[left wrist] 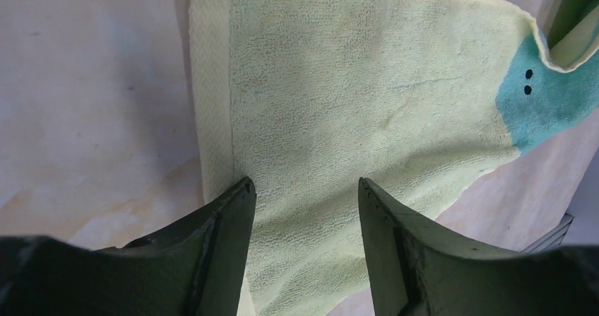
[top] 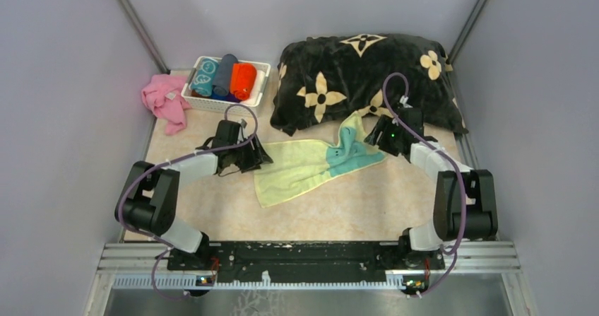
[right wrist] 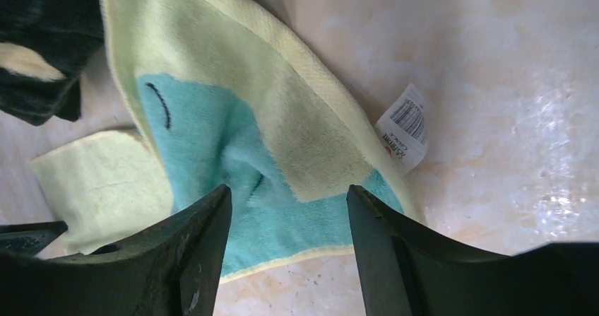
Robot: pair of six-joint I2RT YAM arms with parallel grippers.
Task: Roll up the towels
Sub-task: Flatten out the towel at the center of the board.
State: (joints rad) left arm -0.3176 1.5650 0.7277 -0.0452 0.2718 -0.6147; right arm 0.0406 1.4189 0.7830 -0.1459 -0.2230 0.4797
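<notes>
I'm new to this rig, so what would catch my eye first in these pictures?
A big black cushion with cream flowers fills the far right. A pale yellow towel with a teal patch lies in the middle, one end bunched. A white basket of rolled towels sits far left.

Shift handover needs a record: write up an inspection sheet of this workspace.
Surface: beige stone-patterned table.
Job's things: yellow towel lies unrolled, teal end rumpled; teal towel and orange towel rolled in white basket.
Clutter: pink cloth beside basket; black cushion at back.
Grippers: left tool open over towel's plain end; right tool open over teal end.
Cables: purple cables loop along both arms.
Surroundings: grey walls.
</notes>
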